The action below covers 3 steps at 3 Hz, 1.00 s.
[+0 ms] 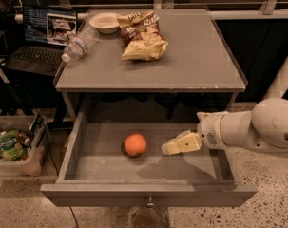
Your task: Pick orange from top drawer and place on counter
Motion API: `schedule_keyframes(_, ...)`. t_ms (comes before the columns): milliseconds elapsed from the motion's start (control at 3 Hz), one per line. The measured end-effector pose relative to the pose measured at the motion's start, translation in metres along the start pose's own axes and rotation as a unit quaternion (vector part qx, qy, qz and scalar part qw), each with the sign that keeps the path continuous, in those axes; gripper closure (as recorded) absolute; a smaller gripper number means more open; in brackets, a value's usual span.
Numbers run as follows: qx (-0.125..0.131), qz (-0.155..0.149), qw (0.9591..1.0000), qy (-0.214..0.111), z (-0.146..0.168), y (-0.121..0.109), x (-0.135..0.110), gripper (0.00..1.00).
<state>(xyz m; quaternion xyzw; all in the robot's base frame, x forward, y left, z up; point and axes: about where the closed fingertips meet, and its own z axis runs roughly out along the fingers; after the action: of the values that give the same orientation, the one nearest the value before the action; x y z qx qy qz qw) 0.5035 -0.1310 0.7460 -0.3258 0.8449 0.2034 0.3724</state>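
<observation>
The orange (135,144) lies on the floor of the open top drawer (148,194), a little left of its middle. The drawer is pulled out, with its grey front panel and small round knob (149,204) nearest the camera. My gripper (168,148) reaches in from the right on a white arm (250,129). Its cream tip hangs over the drawer floor just right of the orange, a short gap away and not touching it. The grey counter (196,65) is the cabinet top above the drawer.
On the counter's back left stand a chip bag (142,36), a white bowl (104,22) and a plastic bottle (80,44) lying on its side. A laptop (41,39) sits left of the cabinet. A bin of items (13,146) stands on the floor at left.
</observation>
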Motion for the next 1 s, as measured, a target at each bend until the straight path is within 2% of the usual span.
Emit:
schedule_keyframes(333, -0.046, 0.014, 0.9988, -0.008, 0.040, 0.021, -0.002, 0.00)
schedule_keyframes(667, -0.073, 0.008, 0.9972, -0.014, 0.068, 0.030, -0.009, 0.00)
schedule_keyframes(1000, -0.089, -0.011, 0.9960, -0.008, 0.096, 0.038, -0.013, 0.00)
